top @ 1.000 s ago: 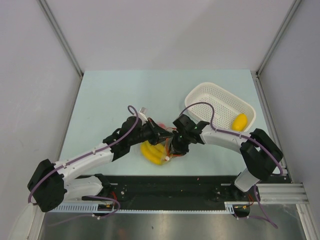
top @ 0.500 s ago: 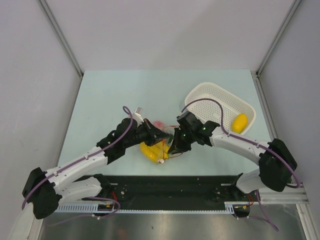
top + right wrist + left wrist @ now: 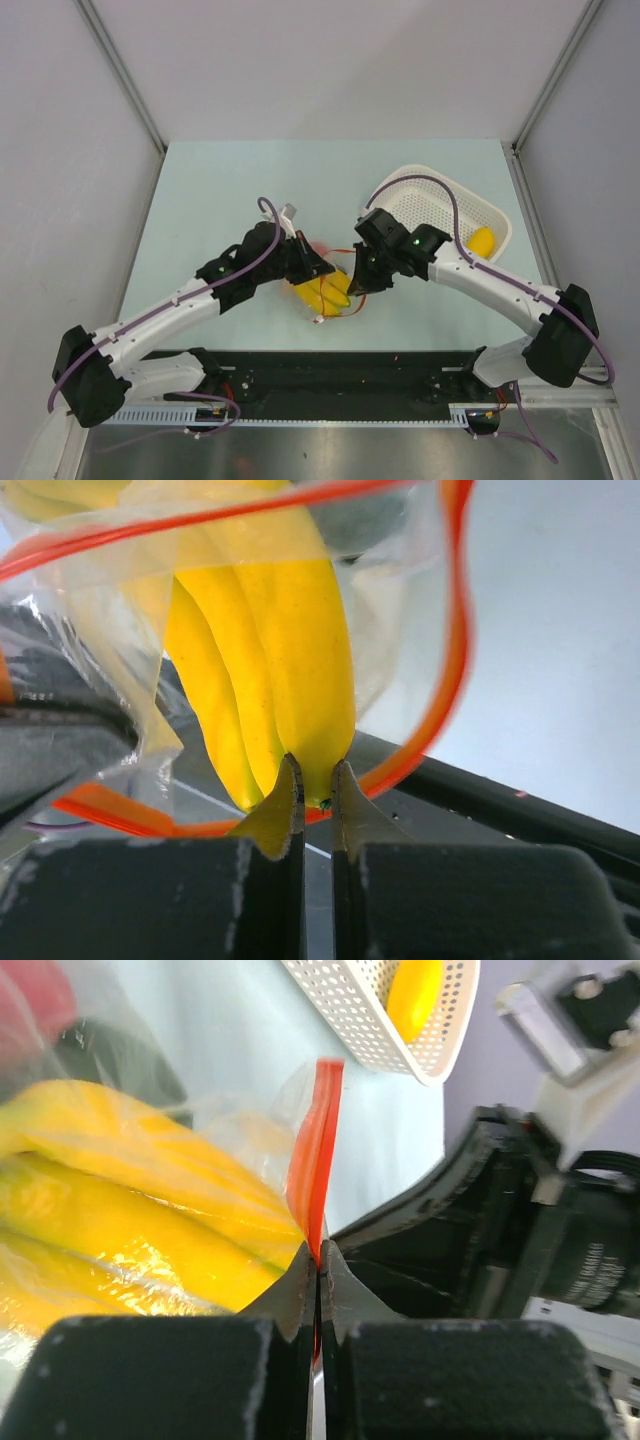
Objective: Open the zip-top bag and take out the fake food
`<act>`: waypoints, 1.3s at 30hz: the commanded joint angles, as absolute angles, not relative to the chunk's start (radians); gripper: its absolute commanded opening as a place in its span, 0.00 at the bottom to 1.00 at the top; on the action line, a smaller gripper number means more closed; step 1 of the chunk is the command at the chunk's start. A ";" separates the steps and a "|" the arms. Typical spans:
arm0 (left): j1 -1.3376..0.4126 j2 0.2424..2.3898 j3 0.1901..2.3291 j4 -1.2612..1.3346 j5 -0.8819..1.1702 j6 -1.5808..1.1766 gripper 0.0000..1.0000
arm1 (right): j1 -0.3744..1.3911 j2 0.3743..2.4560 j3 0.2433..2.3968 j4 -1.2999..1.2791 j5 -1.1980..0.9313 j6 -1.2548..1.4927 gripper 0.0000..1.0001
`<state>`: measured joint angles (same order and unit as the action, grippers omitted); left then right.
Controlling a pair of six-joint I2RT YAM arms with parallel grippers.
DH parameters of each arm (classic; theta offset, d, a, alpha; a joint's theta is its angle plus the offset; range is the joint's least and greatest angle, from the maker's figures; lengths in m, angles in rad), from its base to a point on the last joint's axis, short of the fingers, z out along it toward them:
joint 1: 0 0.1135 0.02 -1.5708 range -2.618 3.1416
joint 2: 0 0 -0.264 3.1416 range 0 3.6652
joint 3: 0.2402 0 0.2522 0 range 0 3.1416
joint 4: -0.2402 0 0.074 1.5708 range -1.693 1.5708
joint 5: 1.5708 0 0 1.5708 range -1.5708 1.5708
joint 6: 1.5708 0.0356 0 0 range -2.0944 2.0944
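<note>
**A:** Left fingers [image 3: 318,1260] first: pressed flat together, with the red zip strip [image 3: 314,1165] of the zip-top bag [image 3: 245,1125] clamped between the tips. The strip runs straight up out of the pinch.

**B:** And the right fingers [image 3: 316,780] are narrow too, just a slit, nipping the banana bunch where the red strip curves past. The tip of the banana bunch [image 3: 285,650] is held in that slit, at the bag's open mouth.

**A:** So one pinch on the bag's lip, the other on the bananas. From the right wrist the red strip makes a wide loop; the mouth gapes.

**B:** From above, the bag [image 3: 330,290] sits between the two arms, with the left fingers [image 3: 316,268] on its left and the right fingers [image 3: 358,280] on its right. The bananas [image 3: 322,292] show yellow through it, and a red piece [image 3: 318,246] sits at the far side.

**A:** What about room around it?

**B:** The black rail at the desk's near edge is close below the bag. The white basket [image 3: 415,190] stands to the far right, apart from the bag, with a yellow lemon-like fruit [image 3: 481,243] in it. Open pale desk [image 3: 220,190] lies to the far side and left.
</note>
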<state>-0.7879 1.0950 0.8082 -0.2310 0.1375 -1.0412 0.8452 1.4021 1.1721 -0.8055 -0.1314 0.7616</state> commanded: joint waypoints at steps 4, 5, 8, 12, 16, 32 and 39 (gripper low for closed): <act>-0.740 1.095 0.815 -0.270 0.112 -0.913 0.00 | 0.848 1.332 1.278 -0.994 -0.046 0.655 0.00; -0.727 1.097 0.804 -0.268 0.118 -0.913 0.00 | 0.845 1.319 1.276 -1.002 -0.046 0.644 0.00; -0.670 1.106 0.776 -0.230 0.172 -0.914 0.00 | 0.819 1.295 1.276 -1.019 -0.066 0.598 0.00; -0.635 1.108 0.781 -0.232 0.184 -0.882 0.00 | 0.781 1.272 1.276 -1.042 -0.100 0.584 0.00; -0.592 1.108 0.785 -0.239 0.196 -0.855 0.00 | 0.769 1.241 1.276 -1.075 -0.121 0.565 0.00; -0.511 1.186 0.834 -0.268 0.251 -0.822 0.00 | 0.523 1.051 1.287 -1.100 -0.376 0.351 0.00; -0.509 1.160 0.828 -0.265 0.291 -0.837 0.00 | 0.350 1.100 1.308 -1.063 -0.288 0.419 0.00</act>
<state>-0.5182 1.2018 0.8120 -0.2756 0.2691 -0.8509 0.4351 1.0611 1.2530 -1.1011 -0.3153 0.4007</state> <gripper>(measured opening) 0.005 0.059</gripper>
